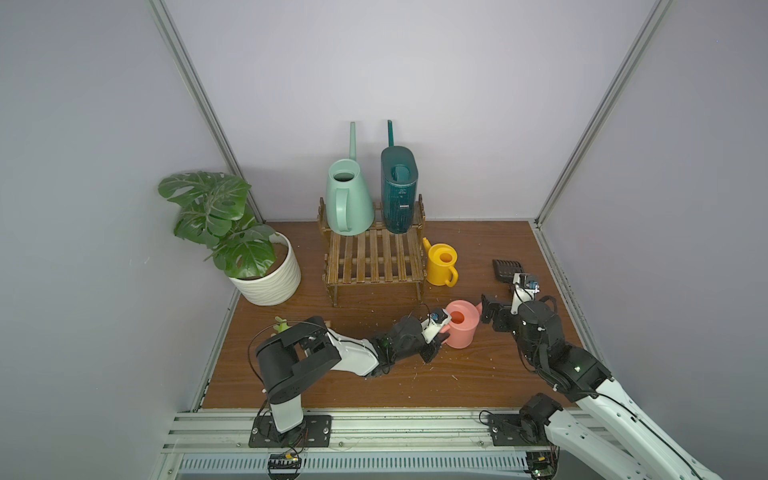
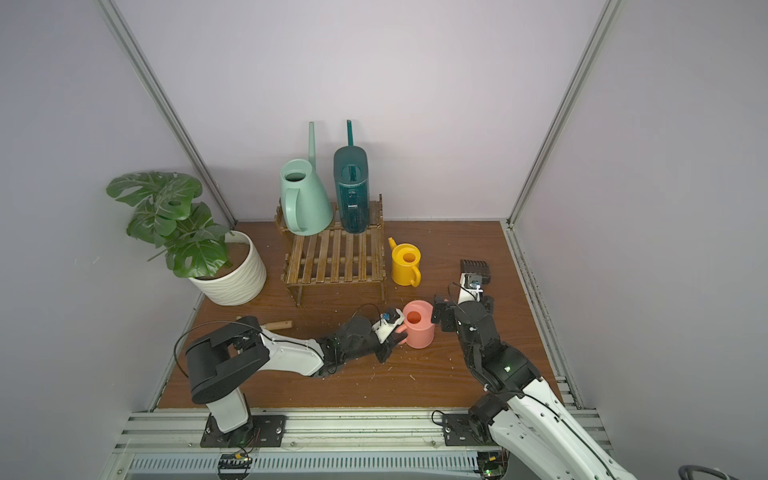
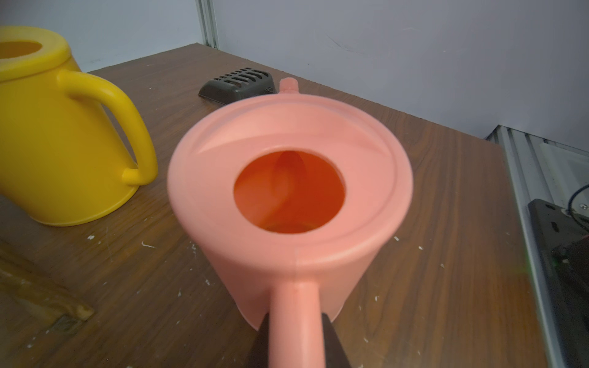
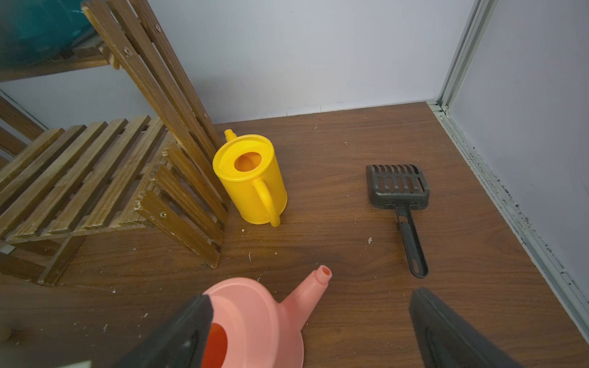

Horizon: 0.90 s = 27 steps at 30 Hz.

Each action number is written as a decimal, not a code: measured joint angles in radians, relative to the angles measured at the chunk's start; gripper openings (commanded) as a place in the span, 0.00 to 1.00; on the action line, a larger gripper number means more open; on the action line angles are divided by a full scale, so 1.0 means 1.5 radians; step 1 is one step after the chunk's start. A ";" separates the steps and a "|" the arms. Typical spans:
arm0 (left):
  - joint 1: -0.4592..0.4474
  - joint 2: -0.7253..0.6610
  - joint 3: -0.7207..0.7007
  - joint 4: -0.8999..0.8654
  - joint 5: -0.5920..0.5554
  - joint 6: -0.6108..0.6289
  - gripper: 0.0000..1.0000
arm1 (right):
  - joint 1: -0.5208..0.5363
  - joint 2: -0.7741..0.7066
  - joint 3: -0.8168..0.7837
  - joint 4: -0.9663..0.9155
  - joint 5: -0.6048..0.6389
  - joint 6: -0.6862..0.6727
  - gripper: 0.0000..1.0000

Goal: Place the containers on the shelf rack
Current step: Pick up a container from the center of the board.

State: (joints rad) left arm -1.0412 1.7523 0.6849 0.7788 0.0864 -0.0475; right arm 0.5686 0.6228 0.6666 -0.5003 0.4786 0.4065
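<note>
Grasp stage: left gripper (image 3: 294,334) clamps pink can (image 1: 460,328) by its handle (image 3: 294,306), probably for lifting to rack (image 1: 374,259); right gripper (image 4: 310,299), jaws apart, hovers above spout (image 4: 314,283).

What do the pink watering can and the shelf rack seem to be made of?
Pink watering can: likely moulded plastic, smooth matte, seam line down its side. Shelf rack: apparently wood, dark brown slats showing grain and screws.

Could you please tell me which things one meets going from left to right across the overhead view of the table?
White plant pot → mint-green watering can → dark-teal watering can → yellow watering can → black scoop. The pink watering can overlaps the yellow one sideways, so it is left out.
</note>
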 measured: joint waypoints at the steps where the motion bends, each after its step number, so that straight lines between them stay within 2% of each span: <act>1: 0.000 -0.016 -0.005 -0.006 0.001 -0.002 0.09 | -0.001 -0.002 0.000 0.000 0.000 0.000 0.99; 8: -0.001 -0.150 -0.042 -0.073 0.019 -0.018 0.09 | -0.001 -0.001 0.000 0.000 0.008 -0.005 0.99; 15: -0.010 -0.336 -0.095 -0.208 0.011 -0.044 0.09 | -0.007 0.017 0.010 -0.001 0.008 -0.005 0.99; 21: -0.013 -0.538 -0.120 -0.386 -0.064 -0.094 0.09 | -0.008 0.020 0.022 0.001 0.007 -0.008 0.99; 27: -0.013 -0.657 -0.118 -0.542 -0.173 -0.157 0.09 | -0.008 0.037 0.035 0.020 -0.006 -0.017 0.99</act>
State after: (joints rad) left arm -1.0615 0.7666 0.5083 -0.0338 -0.1738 -0.2825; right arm 0.5560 0.6788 0.7189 -0.4702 0.4690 0.3805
